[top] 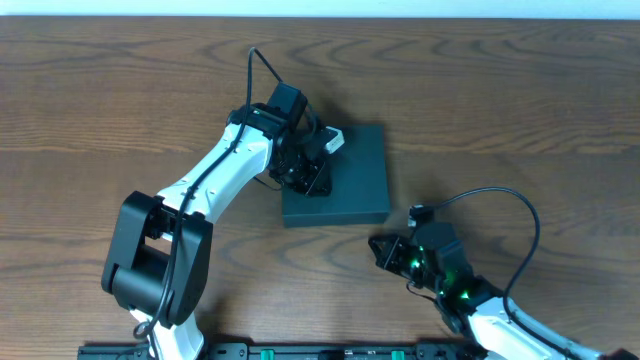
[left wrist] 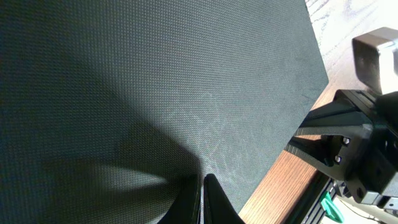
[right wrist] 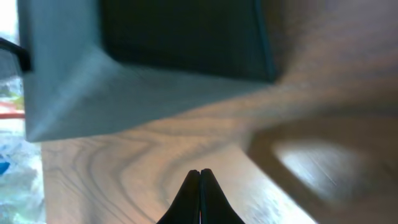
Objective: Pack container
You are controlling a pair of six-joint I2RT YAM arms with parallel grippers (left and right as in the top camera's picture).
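The dark teal-green container [top: 345, 180] lies flat and closed in the middle of the wooden table. My left gripper [top: 312, 175] is shut and rests on the container's lid near its left edge; in the left wrist view the fingertips [left wrist: 200, 182] press on the textured lid [left wrist: 155, 81]. My right gripper [top: 380, 247] is shut and empty, low over the bare table just in front of the container's near right corner. The right wrist view shows its closed fingertips [right wrist: 199, 173] and the container's side [right wrist: 124, 93] ahead.
The wooden table [top: 520, 110] spreads around the container. The right arm's body [left wrist: 360, 143] shows at the right of the left wrist view. A black rail [top: 300, 352] runs along the table's near edge.
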